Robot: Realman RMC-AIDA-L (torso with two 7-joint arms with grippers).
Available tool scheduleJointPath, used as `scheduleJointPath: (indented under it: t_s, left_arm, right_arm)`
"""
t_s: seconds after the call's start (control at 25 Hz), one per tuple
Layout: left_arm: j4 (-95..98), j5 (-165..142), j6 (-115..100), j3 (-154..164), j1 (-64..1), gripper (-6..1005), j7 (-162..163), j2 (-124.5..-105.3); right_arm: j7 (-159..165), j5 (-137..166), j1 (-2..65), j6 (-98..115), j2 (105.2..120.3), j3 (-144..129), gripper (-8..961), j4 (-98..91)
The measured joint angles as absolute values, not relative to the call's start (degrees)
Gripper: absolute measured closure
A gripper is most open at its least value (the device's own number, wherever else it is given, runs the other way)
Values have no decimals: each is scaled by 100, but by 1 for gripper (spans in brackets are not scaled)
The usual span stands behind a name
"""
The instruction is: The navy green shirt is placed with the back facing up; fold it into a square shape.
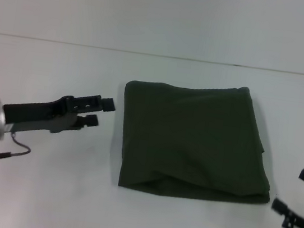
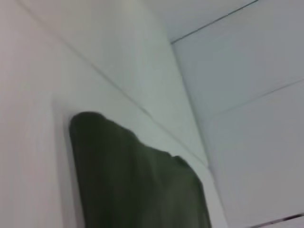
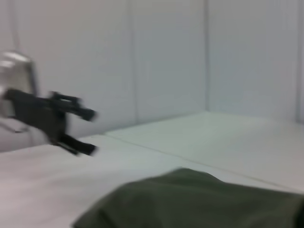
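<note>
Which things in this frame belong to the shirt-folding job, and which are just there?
Belongs to the job:
- navy green shirt, already folded into a rough square
- left gripper, open, beside the shirt's left edge
- right gripper, open, off the shirt's near right corner

Just there:
- white table
- nothing else in view

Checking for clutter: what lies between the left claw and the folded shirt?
Nothing: in the head view only a bare strip of white table separates the open left claw from the navy green shirt.
</note>
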State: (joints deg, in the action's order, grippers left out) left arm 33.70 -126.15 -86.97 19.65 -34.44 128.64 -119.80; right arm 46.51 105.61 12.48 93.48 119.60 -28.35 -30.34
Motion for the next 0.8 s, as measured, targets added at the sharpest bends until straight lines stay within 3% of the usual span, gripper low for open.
scheduleJointPath:
  t_s: [0.8]
  left_arm:
    - [3091, -13211, -7225, 3567, -4135, 133, 14506, -11971]
  right_arm:
    - [3181, 11277, 1032, 9661, 11989, -2886, 10, -2512]
